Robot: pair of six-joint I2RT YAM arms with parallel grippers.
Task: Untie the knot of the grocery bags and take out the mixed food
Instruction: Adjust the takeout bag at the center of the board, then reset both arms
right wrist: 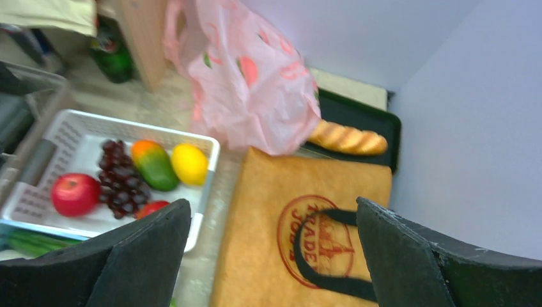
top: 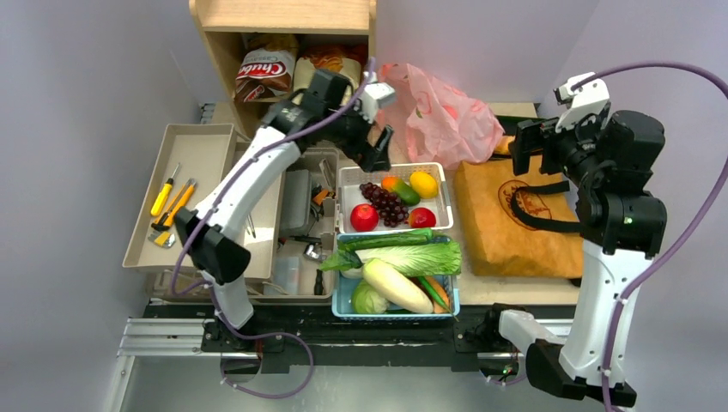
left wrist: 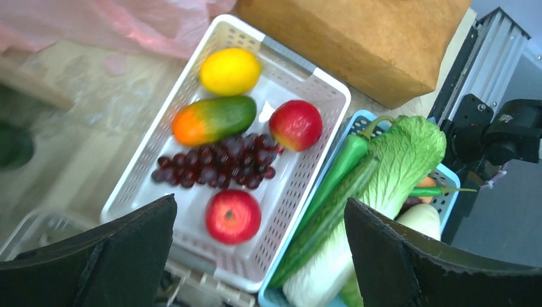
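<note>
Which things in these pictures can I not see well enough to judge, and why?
- Knot of the thin pink plastic bag: top view too small, right wrist view blurred; tied or untied, unclear.
- Inside of the flat brown paper bag: paper covers it in all views.
- Bottom of the blue plastic basket: leafy napa cabbage and white daikon lie over it.
</note>
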